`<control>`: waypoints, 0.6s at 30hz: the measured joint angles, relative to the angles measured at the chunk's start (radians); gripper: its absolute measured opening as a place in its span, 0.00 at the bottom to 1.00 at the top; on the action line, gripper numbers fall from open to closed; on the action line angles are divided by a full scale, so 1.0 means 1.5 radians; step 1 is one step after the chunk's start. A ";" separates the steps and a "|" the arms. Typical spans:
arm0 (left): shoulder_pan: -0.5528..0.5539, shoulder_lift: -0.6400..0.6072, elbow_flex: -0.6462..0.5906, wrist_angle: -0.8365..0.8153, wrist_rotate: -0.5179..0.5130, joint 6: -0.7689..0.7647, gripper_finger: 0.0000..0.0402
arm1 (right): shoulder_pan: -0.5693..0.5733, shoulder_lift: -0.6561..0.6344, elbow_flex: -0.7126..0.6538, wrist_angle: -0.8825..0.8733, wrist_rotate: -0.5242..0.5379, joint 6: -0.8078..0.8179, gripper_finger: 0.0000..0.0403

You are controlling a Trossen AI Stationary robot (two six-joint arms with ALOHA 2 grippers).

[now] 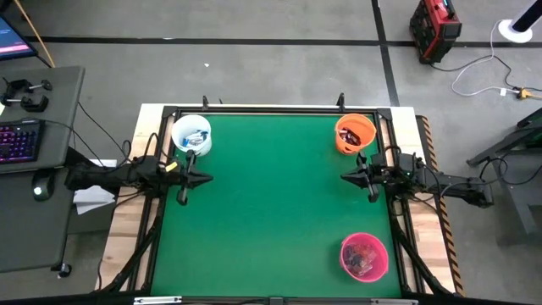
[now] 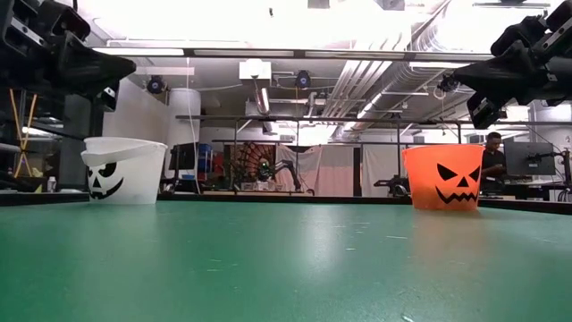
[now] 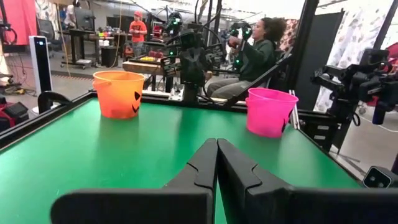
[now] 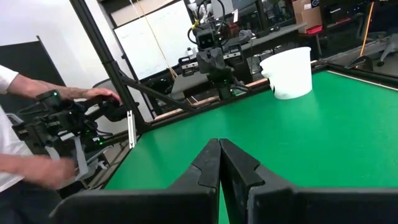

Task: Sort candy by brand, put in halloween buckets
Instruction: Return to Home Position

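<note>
Three buckets hold all the candy in sight, and no loose sweet shows on the green surface [image 1: 271,212]. Both pairs of jaws are pressed fully shut with nothing between them, the left arm's fingers [image 3: 205,165] and the right arm's fingers [image 4: 210,163] meeting tip to tip. They hang above opposite edges of the surface and point at each other across its bare middle. The white bucket [image 1: 191,135] stands just beside the left jaws, off to one side of their line rather than ahead of them. The orange bucket [image 1: 355,133] stands just beside the right jaws in the same way. The pink bucket [image 1: 364,257] is well apart from the right jaws on their other side and farthest from the left. The buckets are round, so none has a long axis to line up with. Blue-and-white wrappers [image 1: 195,137] fill the white bucket, dark reddish ones [image 1: 353,131] the orange, a mixed heap [image 1: 364,254] the pink. The sorting looks complete; a retreat to rest would need no grasp, only clearance from the nearest rim
</note>
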 joint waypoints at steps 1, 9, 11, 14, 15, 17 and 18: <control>0.000 0.000 0.000 0.001 0.000 0.000 0.00 | 0.000 0.000 0.000 0.000 0.000 0.000 0.00; 0.000 0.000 0.000 0.001 0.000 0.001 0.00 | 0.000 0.000 0.000 0.000 0.000 0.000 0.00; 0.000 0.004 0.000 0.001 0.000 0.001 0.00 | 0.000 0.000 0.000 0.000 0.000 0.000 0.00; 0.000 0.008 0.000 -0.002 0.000 0.001 0.00 | 0.000 0.000 0.000 0.000 0.000 0.000 0.00; 0.000 0.008 0.000 0.001 0.000 0.001 0.00 | 0.000 0.000 0.000 0.000 0.000 0.000 0.00; 0.000 0.008 0.000 0.000 0.000 0.001 0.00 | 0.000 0.000 0.000 0.000 0.000 0.000 0.00; 0.000 0.008 0.000 0.000 0.000 0.001 0.00 | 0.000 0.000 0.000 0.000 0.000 0.000 0.00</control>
